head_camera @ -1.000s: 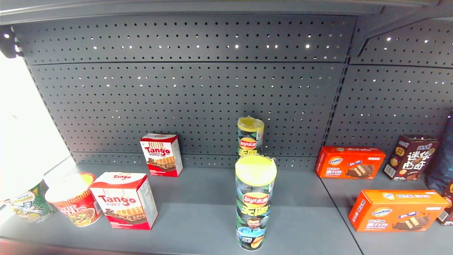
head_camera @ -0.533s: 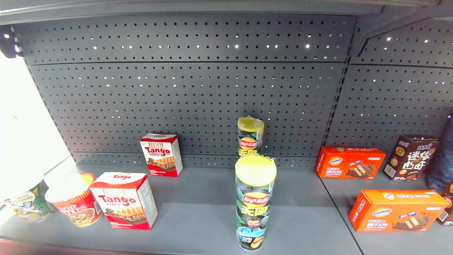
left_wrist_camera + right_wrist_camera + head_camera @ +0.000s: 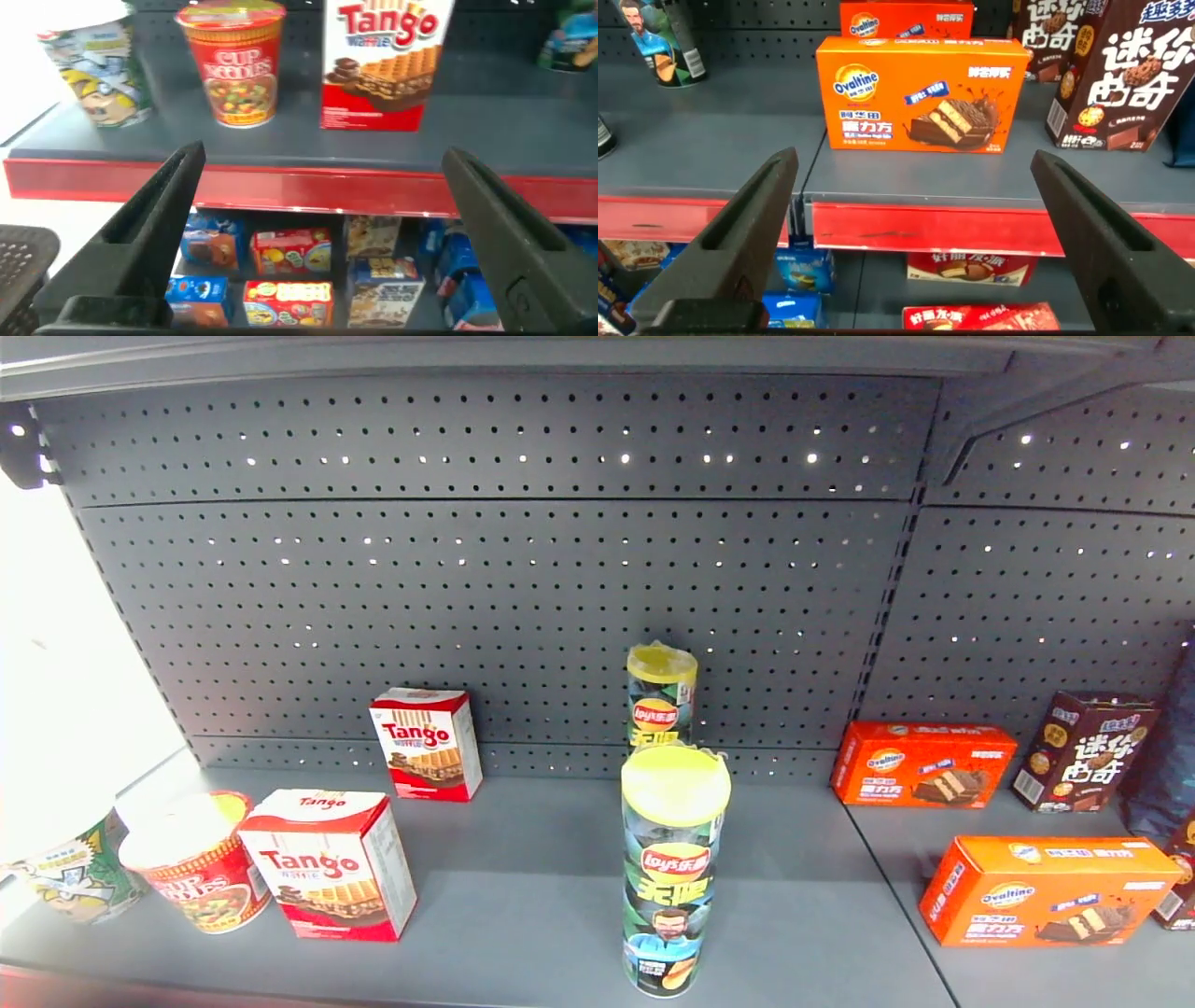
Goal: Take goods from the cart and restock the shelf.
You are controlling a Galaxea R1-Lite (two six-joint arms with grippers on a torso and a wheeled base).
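The grey shelf (image 3: 523, 915) carries two chip cans with yellow lids, one at the front (image 3: 674, 868) and one behind it (image 3: 661, 695) by the pegboard. Two red and white wafer boxes (image 3: 329, 863) (image 3: 427, 743) stand to the left, with a red cup of noodles (image 3: 198, 861) and a green cup (image 3: 70, 870) beyond them. Orange boxes (image 3: 1046, 889) (image 3: 920, 763) lie on the right. My left gripper (image 3: 322, 233) hangs open below the shelf's front edge, facing the noodle cup (image 3: 232, 61) and a wafer box (image 3: 385, 61). My right gripper (image 3: 915, 233) is open too, facing an orange box (image 3: 920, 93).
A dark brown snack box (image 3: 1083, 751) stands at the far right. A red shelf lip (image 3: 299, 182) runs across the front, and packaged goods (image 3: 290, 280) sit on the lower shelf beneath it. Bare shelf lies between the wafer boxes and the chip cans.
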